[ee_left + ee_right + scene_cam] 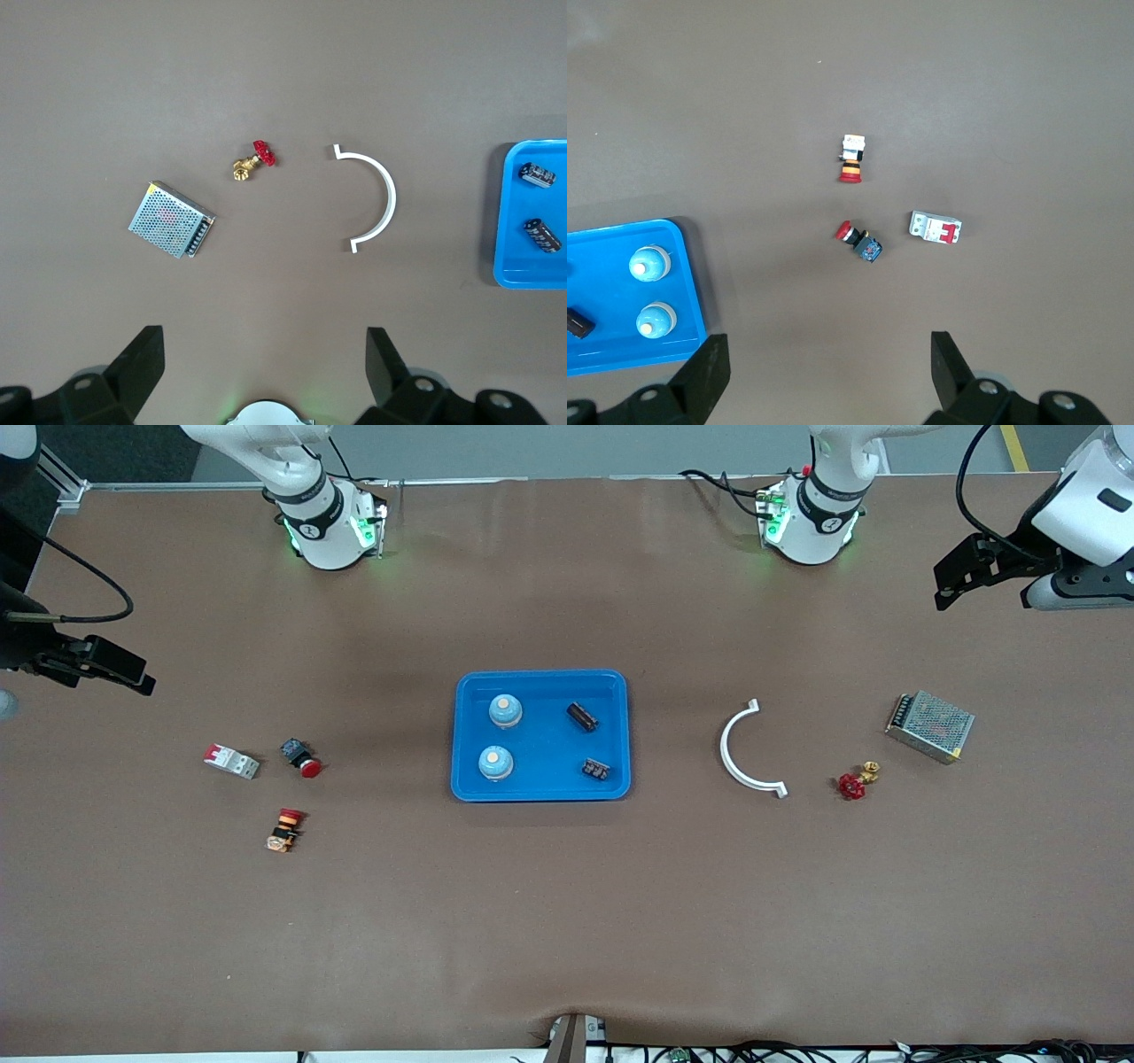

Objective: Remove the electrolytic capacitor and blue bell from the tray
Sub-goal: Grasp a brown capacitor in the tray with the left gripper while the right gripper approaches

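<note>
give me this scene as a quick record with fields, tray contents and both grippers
tray: blue tray, middle of table
in tray: two bells, two capacitors
left gripper: open, holding nothing, up over the left arm's end of the table
right gripper: open, holding nothing, up over the right arm's end of the table
task state: bells and capacitors already lie in the tray

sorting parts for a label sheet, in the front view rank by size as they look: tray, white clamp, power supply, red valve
1. tray
2. white clamp and power supply, too alike in extent to rank
3. red valve
</note>
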`<state>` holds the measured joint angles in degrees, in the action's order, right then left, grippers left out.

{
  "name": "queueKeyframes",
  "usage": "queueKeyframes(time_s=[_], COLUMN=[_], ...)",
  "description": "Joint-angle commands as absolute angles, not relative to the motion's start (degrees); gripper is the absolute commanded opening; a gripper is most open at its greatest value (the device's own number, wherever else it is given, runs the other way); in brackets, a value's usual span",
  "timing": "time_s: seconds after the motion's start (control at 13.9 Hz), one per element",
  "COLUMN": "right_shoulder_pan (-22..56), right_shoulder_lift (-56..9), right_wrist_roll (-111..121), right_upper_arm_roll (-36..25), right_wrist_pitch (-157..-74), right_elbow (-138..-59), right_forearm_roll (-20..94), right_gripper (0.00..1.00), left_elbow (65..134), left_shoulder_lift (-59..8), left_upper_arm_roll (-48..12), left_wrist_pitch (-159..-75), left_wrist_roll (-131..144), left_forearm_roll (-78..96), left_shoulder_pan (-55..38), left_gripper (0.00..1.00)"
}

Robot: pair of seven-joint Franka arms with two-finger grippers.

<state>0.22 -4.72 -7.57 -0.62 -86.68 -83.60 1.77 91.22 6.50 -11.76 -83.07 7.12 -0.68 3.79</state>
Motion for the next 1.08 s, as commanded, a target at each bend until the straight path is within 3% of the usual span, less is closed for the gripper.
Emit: queueKeyframes(time_s=[0.0,0.36,1.01], right_shoulder_pan=[-0.18,-0.18,-0.61], right_shoulder_lift=[-4.39,-4.39,-5.01], right_wrist_roll=[-7.82,-7.82,-7.91], right_upper_arm_roll=[-0.18,-0.18,-0.18], right_wrist_pitch=[-87.27,-87.36,-87.54], right_elbow=[-83.85,-83.85,-84.63], right_forearm_roll=[1.58,1.58,1.41], right_gripper=[1.00,1.00,1.00], left_elbow=[90.62,90.17,98.78], left_shoulder_lift=[6.33,2.56,-5.44], left_upper_arm_roll=[-11.87,-12.48,-27.14], left_wrist_pitch=[-82.88,-82.88,-97.18], left_wrist_roll=[6.06,7.03,37.14], left_forearm_roll=[-0.44,-0.88,-0.88], left_shoulder_pan=[4.04,3.43,3.17], left_gripper=[1.00,1.00,1.00])
